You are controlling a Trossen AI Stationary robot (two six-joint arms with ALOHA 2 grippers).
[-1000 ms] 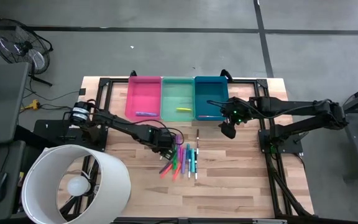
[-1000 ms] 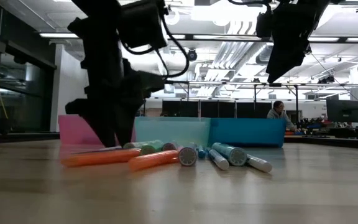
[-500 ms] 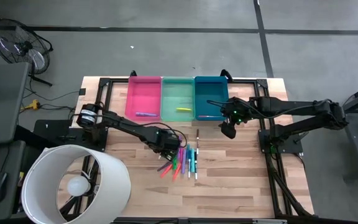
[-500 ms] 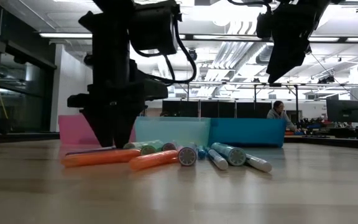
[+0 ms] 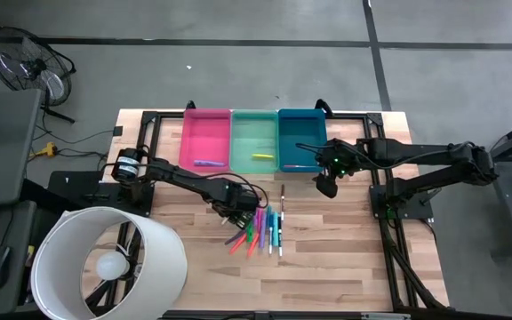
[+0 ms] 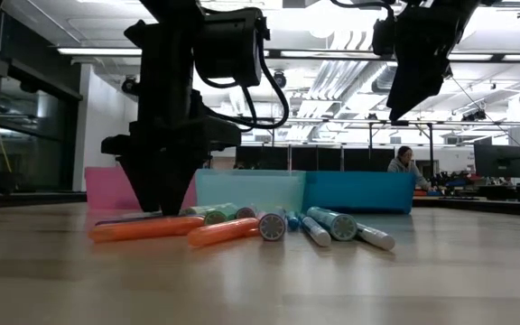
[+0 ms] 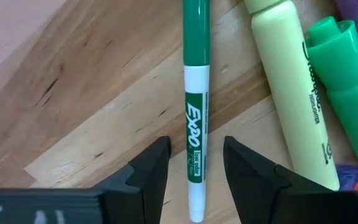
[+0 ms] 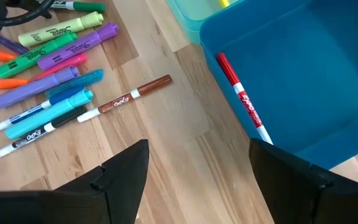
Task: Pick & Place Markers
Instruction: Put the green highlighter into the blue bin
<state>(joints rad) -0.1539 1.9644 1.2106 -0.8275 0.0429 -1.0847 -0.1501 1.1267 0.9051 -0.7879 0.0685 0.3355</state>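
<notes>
Left claw (image 5: pixel 238 207) is down low at the far-left edge of the marker pile (image 5: pixel 260 229) on the counter (image 5: pixel 327 267). Its fingers (image 7: pixel 148 171) stand partway apart w/ nothing between them gripped yet. Straddled right in that gap lies a thin green Expo marker (image 7: pixel 194 134), flat on the wood, its long axis running straight out ahead of the claw, i.e. crosswise to the closing direction. White barrel end sits between the fingertips, green cap end points away. So the fingers look set to pinch across the barrel, not along it. That's the relation that counts, imo.

Just beside it, apart from the green one: a pale yellow highlighter (image 7: pixel 291 87) and a green highlighter (image 7: pixel 344 93), roughly parallel. Risk I'd guess: the finger on that side nudging the yellow one when closing.

Right claw (image 5: pixel 325 187) hangs up in the air near the blue bin (image 5: pixel 300 124), well apart from the pile, wide open & empty; a red marker (image 8: pixel 242 99) lies in that bin. Left arm is plainly the nearer one. Pink bin (image 5: pixel 204 124) and green bin (image 5: pixel 253 124) sit at the far side, beyond the pile.
</notes>
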